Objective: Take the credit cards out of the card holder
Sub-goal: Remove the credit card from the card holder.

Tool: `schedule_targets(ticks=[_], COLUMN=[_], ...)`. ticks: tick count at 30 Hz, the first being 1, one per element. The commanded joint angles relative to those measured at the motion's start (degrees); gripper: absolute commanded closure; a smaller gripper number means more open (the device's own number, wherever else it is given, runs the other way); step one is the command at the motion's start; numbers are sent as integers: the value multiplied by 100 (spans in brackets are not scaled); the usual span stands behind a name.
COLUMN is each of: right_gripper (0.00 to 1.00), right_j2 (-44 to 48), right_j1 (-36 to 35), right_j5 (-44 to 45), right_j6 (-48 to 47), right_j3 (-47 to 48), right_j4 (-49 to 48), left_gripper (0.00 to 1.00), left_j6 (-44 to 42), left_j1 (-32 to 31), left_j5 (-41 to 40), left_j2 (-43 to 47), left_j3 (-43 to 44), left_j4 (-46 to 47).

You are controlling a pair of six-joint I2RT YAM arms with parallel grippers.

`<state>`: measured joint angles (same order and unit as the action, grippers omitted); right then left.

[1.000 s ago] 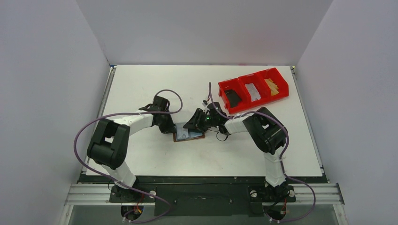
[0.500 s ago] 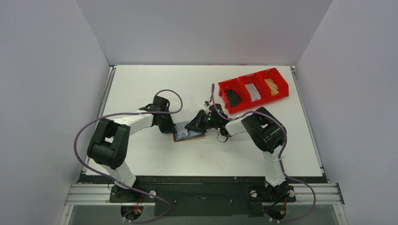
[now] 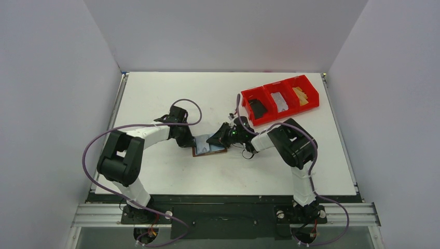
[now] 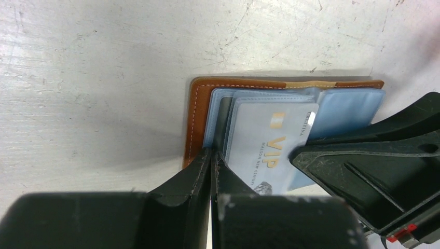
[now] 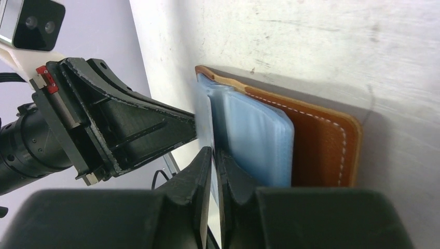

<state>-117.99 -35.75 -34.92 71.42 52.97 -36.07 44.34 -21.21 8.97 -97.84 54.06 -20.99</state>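
From above, the card holder (image 3: 212,150) is seen lying open on the table (image 3: 155,93), between the left gripper (image 3: 191,141) and the right gripper (image 3: 212,140). The red bin (image 3: 280,99) is set well apart at the far right. In the left wrist view, the left fingers are pressed together on a pale blue pocket leaf, beside a pale credit card (image 4: 270,148) marked VIP. In the right wrist view, that card is clamped edge-on between the right fingers

White-and-black jointed arms (image 3: 147,135), looping purple cables (image 3: 86,154), matte black ribbed fingers (image 4: 182,185).
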Motion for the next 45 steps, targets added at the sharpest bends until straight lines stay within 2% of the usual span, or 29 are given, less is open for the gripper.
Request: schedule_targets(ticks=[1,9,15,17,24,33,37,45], right_gripper=[90,79,78,79,94,95,100,100], right_j2=[73,-23,-81,-97,-99,-77,-23,160], right_j1=[109,112,79,75,67,-10,-24,68], right_j5=[78,-28,-12,-3,-3,22,102,282], right_j6=[-33,199,179,172,197,-52,-275,-560], right_j3=[-134,-173,-144,-139,-126,18,54,-47], right_j4=[-367,-772,-705,-697,-720,-396,-95,284], left_gripper=[100,100,100,100,100,100,100,100], left_j6=[-71,-74,-79,-83,-92,-99,-101,-93], left_j1=[-2,2,3,3,3,3,3,27], left_j5=[-379,-362,-353,-352,-346,-350,-352,-370], left_j2=[-410,-429,-428,-424,-415,-424,-430,-467], left_j3=[-200,-204,-183,-179,-195,-199,-209,-229], left_j4=[-273,-238,-246,-239,-234,-238,-247,-253])
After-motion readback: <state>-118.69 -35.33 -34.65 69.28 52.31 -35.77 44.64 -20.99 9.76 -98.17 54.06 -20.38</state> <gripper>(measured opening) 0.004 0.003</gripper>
